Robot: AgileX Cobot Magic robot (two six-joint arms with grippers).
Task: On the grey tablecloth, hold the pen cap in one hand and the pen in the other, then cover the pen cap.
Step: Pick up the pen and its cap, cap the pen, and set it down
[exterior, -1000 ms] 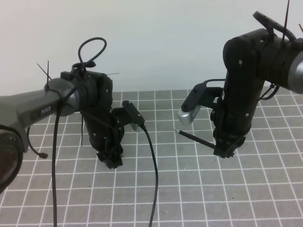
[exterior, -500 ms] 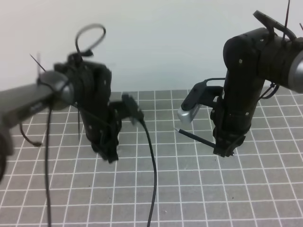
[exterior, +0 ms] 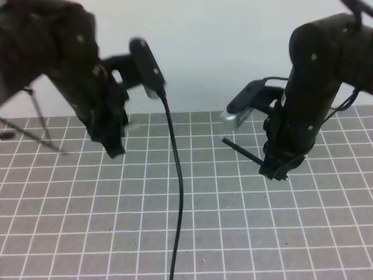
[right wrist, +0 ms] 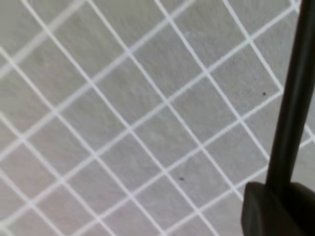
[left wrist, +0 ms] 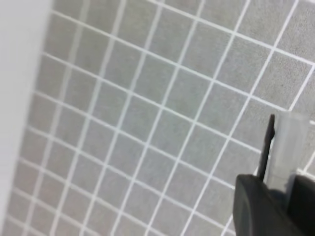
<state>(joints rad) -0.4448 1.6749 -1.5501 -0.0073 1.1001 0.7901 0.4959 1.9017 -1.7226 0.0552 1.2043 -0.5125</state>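
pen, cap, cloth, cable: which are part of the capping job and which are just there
Job:
- pen, held in the right gripper
- cap, held in the left gripper
- cloth, under both

Just there:
- cable, hanging from the left arm's camera
- pale wall behind

Grey tablecloth [exterior: 233,233] gridded with thin white lines, black pen [exterior: 242,151], black pen cap [left wrist: 266,150] clip
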